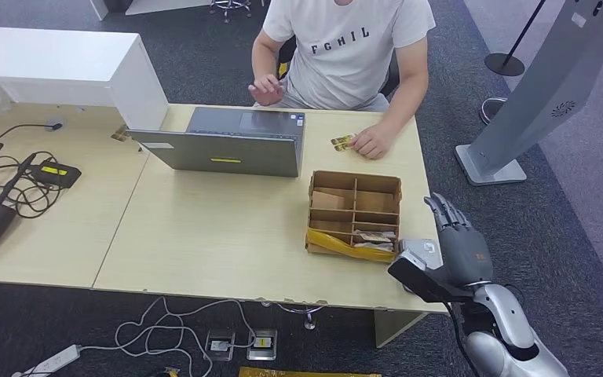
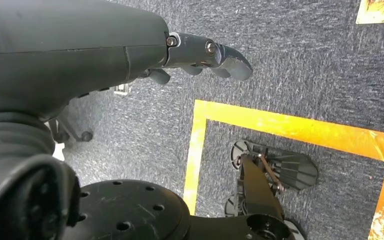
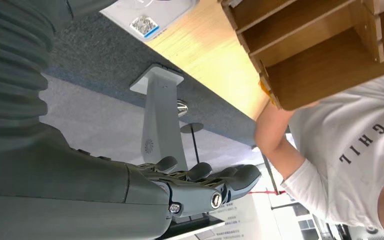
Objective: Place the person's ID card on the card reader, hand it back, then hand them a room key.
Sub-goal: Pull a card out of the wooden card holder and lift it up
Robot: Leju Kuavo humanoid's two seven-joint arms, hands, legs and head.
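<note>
The ID card is lying on the far edge of the desk, pinched under the person's hand, so I am judging the task to be at its opening step: the card is not yet collected. The card reader, a small pale unit, is sitting at the desk's near right corner, just beside the compartmented cardboard organiser, which is holding what appear to be the room key cards in a near compartment. I am keeping the right hand raised just off that corner, fingers extended and apart, holding nothing. The left hand is hanging over the carpet, fingers loosely extended, also empty. The next move is calling for a forward reach past the organiser toward the person's hand, with a thin, flat pinch on the card.
</note>
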